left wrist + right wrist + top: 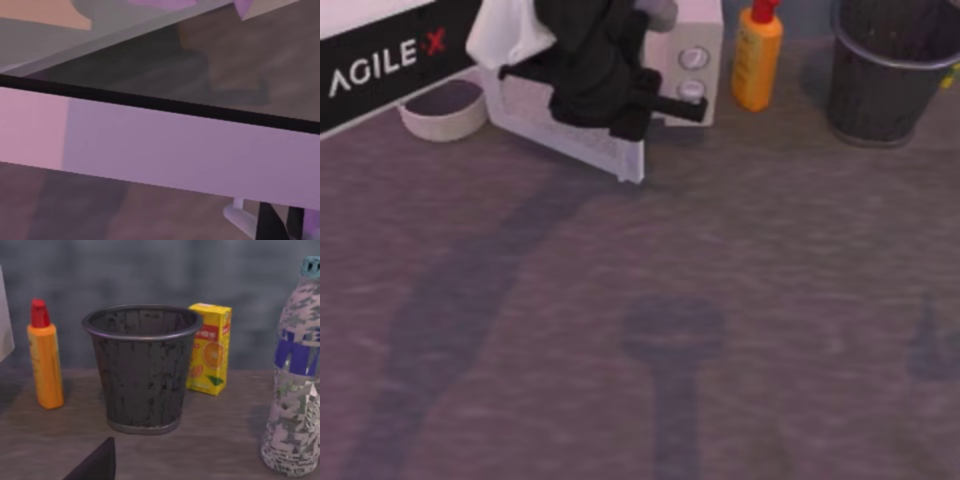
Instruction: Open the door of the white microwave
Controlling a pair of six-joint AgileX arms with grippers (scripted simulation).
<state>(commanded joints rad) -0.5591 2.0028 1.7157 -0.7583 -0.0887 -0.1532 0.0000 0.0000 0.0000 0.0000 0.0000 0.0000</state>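
The white microwave stands at the table's back, left of centre, its two silver knobs facing the front. Its door is swung partway out, slanting forward from the hinge at the left to its free edge at the right. My left arm hangs over the door, and the left gripper sits low at the door's free end. In the left wrist view the door fills the frame as a pale band, with the left gripper showing dark below it. Only a dark corner of my right gripper shows, off the top view, facing the bin.
A round white bowl sits left of the microwave, close to the door's hinge side. An orange bottle with a red cap and a dark mesh bin stand to the right. A juice carton and a water bottle are near the bin.
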